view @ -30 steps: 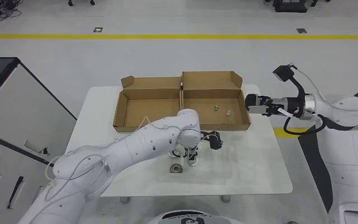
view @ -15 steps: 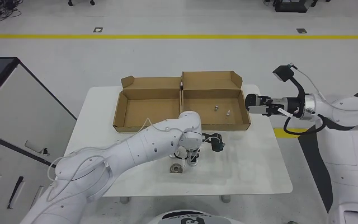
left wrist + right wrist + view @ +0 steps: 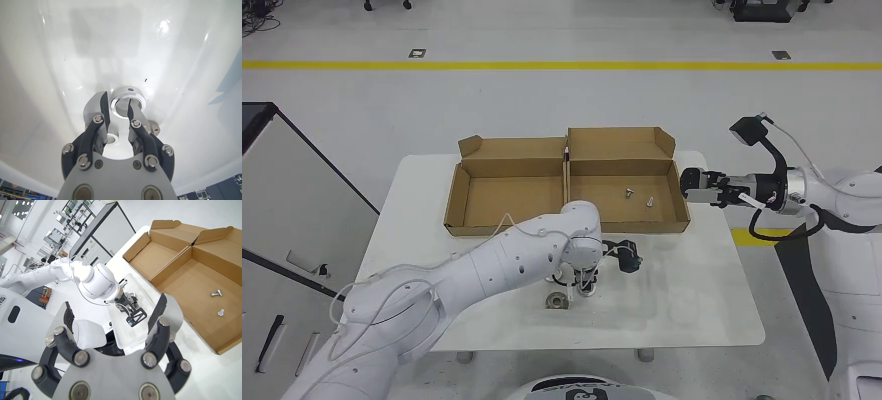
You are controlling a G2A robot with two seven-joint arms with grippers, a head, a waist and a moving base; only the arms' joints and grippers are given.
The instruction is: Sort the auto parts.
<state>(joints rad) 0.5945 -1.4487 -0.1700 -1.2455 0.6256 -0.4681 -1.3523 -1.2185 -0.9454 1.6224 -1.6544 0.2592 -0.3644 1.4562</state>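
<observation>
While the left gripper [image 3: 116, 100] stands spread over the silver metal collar ring [image 3: 137, 93], one pad [image 3: 130, 111] sits inside the bore and the other outside the wall.
Ring lies flat on the glossy white tray [image 3: 56, 56], mid-frame in the left wrist view, bore axis upright; closing should pinch one wall. Right gripper [image 3: 684, 187], also spread, is well apart at the top view's right.

Probably a lab: yellow floor line [image 3: 562, 65], shelving [image 3: 75, 211].

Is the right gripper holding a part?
No, the right gripper is wide open with nothing in its gap.
</observation>
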